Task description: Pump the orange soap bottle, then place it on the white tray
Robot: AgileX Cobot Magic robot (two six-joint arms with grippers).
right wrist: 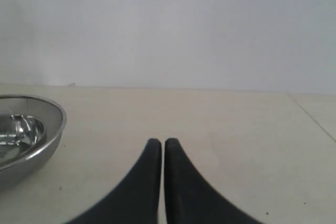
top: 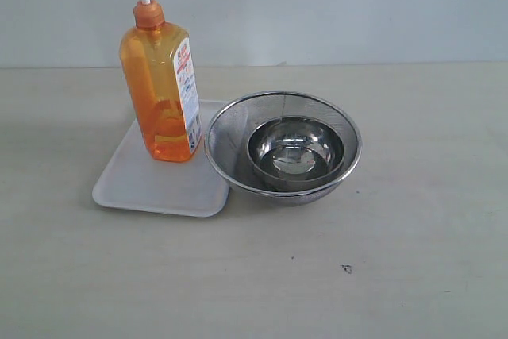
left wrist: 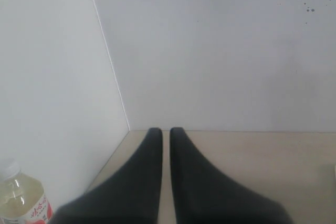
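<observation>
The orange soap bottle [top: 163, 89] stands upright on the white tray [top: 147, 184] at the left of the exterior view, its pump head up. Neither arm shows in that view. In the left wrist view my left gripper [left wrist: 166, 130] is shut, its black fingers nearly touching with nothing between them, pointing at a wall corner over the table. In the right wrist view my right gripper [right wrist: 159, 141] is shut and empty above bare tabletop.
A round steel mesh strainer [top: 230, 129] touches the tray's right edge and holds a small shiny steel bowl [top: 295, 151]. Its rim [right wrist: 52, 109] also shows in the right wrist view. A clear bottle with a white cap [left wrist: 21, 195] stands by the wall near the left gripper.
</observation>
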